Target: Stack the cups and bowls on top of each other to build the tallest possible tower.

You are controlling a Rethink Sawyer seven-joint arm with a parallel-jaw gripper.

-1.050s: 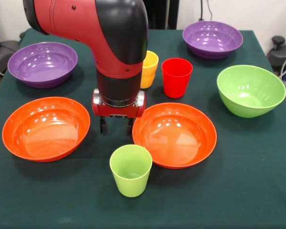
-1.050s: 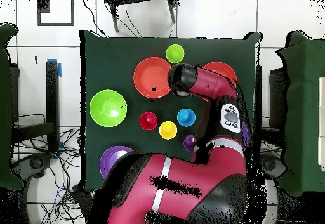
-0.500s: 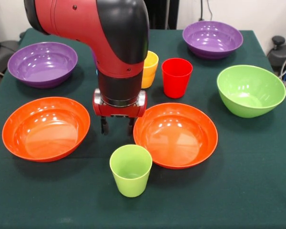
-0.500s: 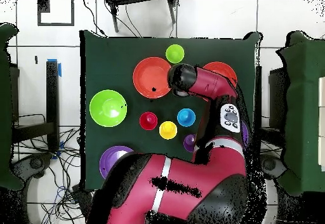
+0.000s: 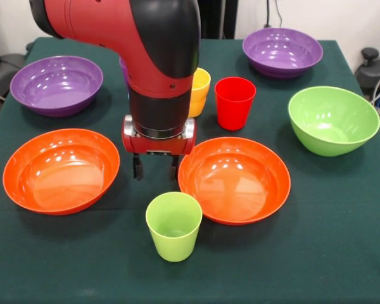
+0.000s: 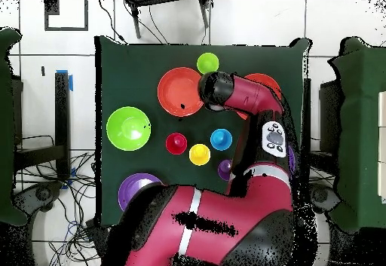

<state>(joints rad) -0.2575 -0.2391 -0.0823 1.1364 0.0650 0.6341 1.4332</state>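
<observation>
No tower yet, as far as I see: every piece sits singly on the counter (image 5: 342,253). My claw (image 5: 156,170) hangs empty, fingers apart, just behind the light green cup (image 5: 173,225), in the gap between the two orange bowls (image 5: 61,170) (image 5: 234,178). The red cup (image 5: 234,101) and yellow cup (image 5: 197,91) stand farther behind that green cup. I judge all stacking remains.

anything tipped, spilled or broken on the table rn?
Nothing stands out. The bowls and cups in view all sit upright and apart on the green cloth; no stack yet. The gripper hangs between the two orange bowls, just behind the light green cup, holding nothing.
</observation>
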